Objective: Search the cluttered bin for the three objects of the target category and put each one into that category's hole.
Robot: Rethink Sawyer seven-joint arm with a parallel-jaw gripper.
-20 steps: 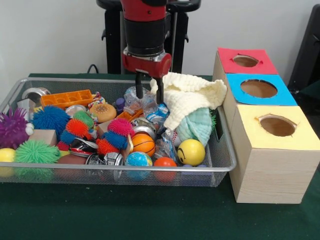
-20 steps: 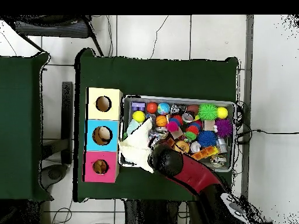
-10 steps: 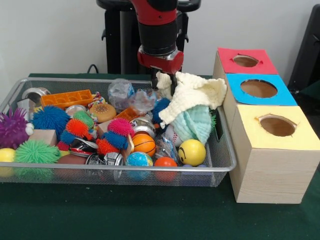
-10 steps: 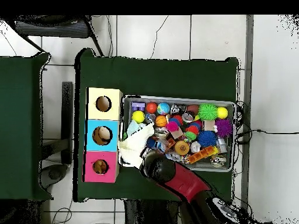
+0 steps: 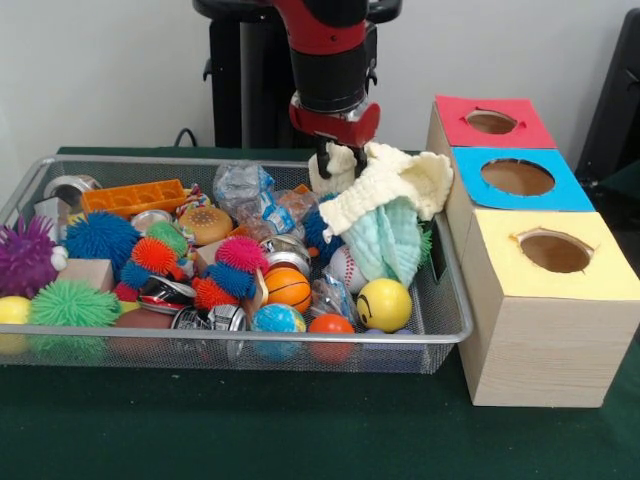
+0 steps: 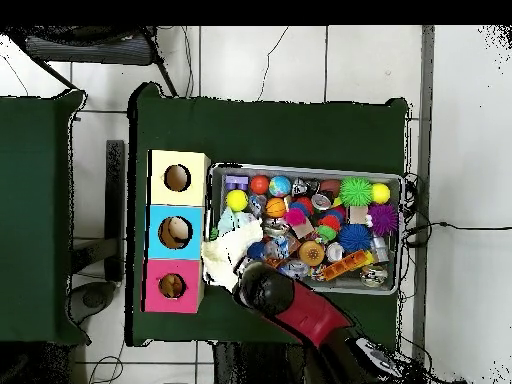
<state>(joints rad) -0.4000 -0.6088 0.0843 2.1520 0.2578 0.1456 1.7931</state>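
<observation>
the big silver wire-mesh bin (image 5: 240, 335) is crammed with spiky balls and cans. the gripper (image 5: 335, 160) is pinching a cream knitted cloth (image 5: 385, 185), which droops lengthwise toward the red-surrounded round hole (image 5: 491, 121).

A green tablecloth (image 5: 300, 430) covers the table. Toys lie heaped together: a yellow smiley ball (image 5: 383, 304) at near right, a small basketball (image 5: 286, 288) to its left, a purple spiky ball (image 5: 22, 255) at far left, an orange plastic tray (image 5: 132, 196) behind. At right, a blue-topped box (image 5: 518, 178) stands behind a yellow-topped box (image 5: 552, 255).
</observation>
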